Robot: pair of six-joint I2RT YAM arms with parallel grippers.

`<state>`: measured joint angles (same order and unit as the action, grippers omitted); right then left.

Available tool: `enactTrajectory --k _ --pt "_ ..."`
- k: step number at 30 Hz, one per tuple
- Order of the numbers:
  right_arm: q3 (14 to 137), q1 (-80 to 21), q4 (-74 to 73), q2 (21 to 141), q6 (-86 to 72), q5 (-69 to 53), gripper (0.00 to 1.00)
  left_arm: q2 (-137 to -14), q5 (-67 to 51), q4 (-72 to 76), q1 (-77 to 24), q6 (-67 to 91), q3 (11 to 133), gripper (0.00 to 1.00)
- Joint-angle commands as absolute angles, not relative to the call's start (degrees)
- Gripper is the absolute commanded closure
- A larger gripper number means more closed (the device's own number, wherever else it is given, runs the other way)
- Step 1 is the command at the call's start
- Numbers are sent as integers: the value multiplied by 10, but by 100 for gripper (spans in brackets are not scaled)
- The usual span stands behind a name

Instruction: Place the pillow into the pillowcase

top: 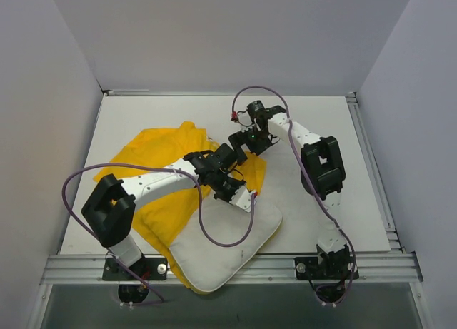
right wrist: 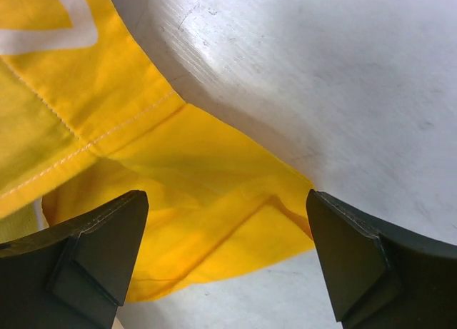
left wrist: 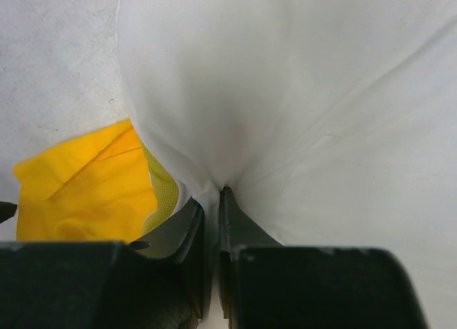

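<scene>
The white pillow lies at the near middle of the table, its far edge on the yellow pillowcase. My left gripper is shut on the pillow's far edge; in the left wrist view the white pillow fabric is pinched between the jaws at my gripper, with the pillowcase at the left. My right gripper is open just above the pillowcase's far right corner. In the right wrist view my gripper has its jaws wide apart over that corner, not touching it.
The white table is walled by white panels on three sides. A metal rail runs along the near edge, and the pillow's near corner overhangs it. A purple cable loops from the left arm over the pillow.
</scene>
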<state>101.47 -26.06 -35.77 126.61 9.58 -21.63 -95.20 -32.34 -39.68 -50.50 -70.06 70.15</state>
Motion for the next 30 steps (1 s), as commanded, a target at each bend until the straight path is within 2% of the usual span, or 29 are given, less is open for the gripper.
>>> enactTrajectory --k 1,9,14,15,17,18,19,20,21,25,30 --pt "1027 -251 -379 1204 123 -226 0 -935 -334 -409 -505 -718 714 100" --pt "1054 -267 -389 1272 166 -191 0 -941 -333 -410 -505 -720 719 100" --pt "1113 -263 -456 1346 174 -242 3 -940 -325 -409 -500 -711 722 100" --pt "1114 -260 -485 1355 180 -259 16 -940 -324 -405 -499 -707 722 100" --pt "1087 -258 -507 1342 188 -302 35 -940 -309 -404 -495 -706 718 100" --pt "1075 -257 -516 1335 192 -315 55 -940 -302 -403 -493 -705 718 100" --pt "1063 -254 -526 1326 205 -327 70 -940 -294 -401 -490 -706 716 100" --pt "1029 -246 -540 1299 206 -352 91 -945 -273 -400 -483 -704 715 100" --pt "1008 -238 -541 1279 203 -368 100 -947 -261 -398 -478 -701 715 100" --pt "903 -169 -548 1173 196 -428 100 -960 -205 -379 -438 -685 717 100" --pt "799 -96 -612 1078 289 -389 100 -995 -96 -324 -375 -654 742 100"
